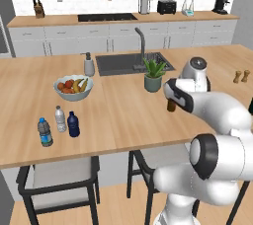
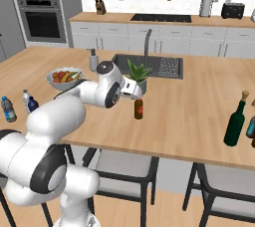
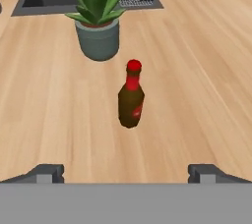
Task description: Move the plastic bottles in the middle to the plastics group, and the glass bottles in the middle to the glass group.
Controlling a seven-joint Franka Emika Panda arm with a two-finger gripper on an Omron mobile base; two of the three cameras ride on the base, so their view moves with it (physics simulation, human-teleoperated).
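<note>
The amber-brown bottle with a red cap (image 3: 131, 101) stands upright on the island counter, just in front of a potted plant. My gripper (image 3: 126, 174) is open and hovers above and short of it, with its fingertips (image 3: 47, 173) wide apart and nothing between them. From the base views, the hand (image 2: 133, 90) sits just over this bottle (image 2: 139, 108), which my hand partly hides in the left base view (image 1: 171, 105). The navy-blue bottle (image 1: 73, 124) stands at the counter's left beside the blue-capped water bottle (image 1: 45, 131) and the white-capped one (image 1: 60, 119). The tall dark green bottle (image 2: 235, 121) stands far right.
A potted plant (image 3: 98, 31) and the sink (image 1: 133, 62) lie just beyond the amber bottle. A fruit bowl (image 1: 73, 87) and soap dispenser (image 1: 89, 64) sit to the left, small shakers (image 1: 241, 76) far right. Another bottle (image 2: 251, 127) stands at the right edge. Chairs (image 1: 59, 179) line the near side.
</note>
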